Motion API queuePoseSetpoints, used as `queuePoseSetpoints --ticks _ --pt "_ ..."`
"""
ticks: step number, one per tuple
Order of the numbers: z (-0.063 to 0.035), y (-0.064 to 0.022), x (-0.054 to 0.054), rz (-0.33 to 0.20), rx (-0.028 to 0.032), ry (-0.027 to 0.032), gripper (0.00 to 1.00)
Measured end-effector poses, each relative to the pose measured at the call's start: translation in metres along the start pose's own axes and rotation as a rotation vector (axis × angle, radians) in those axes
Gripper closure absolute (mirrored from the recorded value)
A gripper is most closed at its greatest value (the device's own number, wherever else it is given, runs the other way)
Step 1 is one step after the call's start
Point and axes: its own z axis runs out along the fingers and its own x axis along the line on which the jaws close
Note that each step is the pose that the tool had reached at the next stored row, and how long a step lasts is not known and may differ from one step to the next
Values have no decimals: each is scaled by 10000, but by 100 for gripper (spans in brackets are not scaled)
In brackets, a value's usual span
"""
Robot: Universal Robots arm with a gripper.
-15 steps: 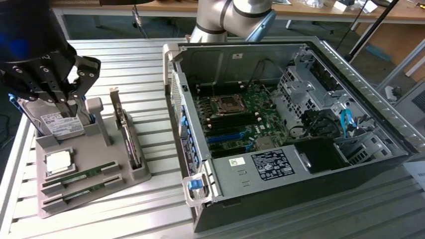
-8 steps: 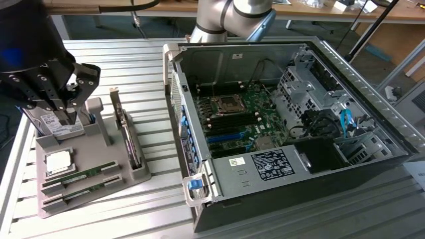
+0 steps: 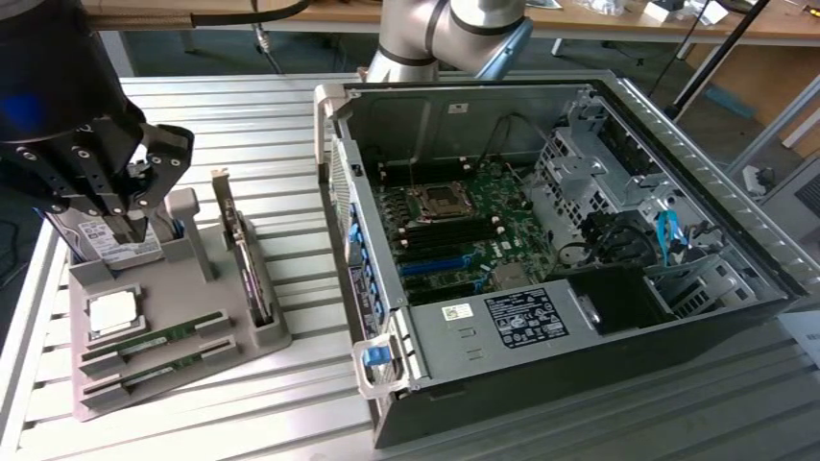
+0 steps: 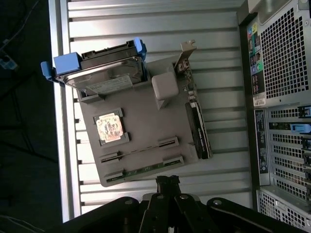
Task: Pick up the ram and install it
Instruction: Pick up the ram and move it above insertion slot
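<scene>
ram (image 4: 146, 170) in grey tray (image 4: 143, 121), upright card (image 4: 199, 131) beside

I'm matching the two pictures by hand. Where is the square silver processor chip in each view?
Exterior view: the processor chip lies in its pocket on the grey tray, at the exterior view's left.
Wrist view: the processor chip sits on the same tray, between the hard drive and the long slots.
Shared landmark: the upright card standing along the tray's edge.

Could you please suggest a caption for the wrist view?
Shut hand poised above a gray tray holding the ram, a processor, a hard drive and a card.
</scene>
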Motion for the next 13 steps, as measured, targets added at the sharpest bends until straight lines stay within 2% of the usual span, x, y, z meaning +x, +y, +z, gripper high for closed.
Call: queuePoseSetpoints --ticks 6,12,13 --pt "0 0 0 -45 -2 1 89" --pt "1 0 0 -1514 -42 62 89" --pt "2 0 0 -1917 -54 78 89"
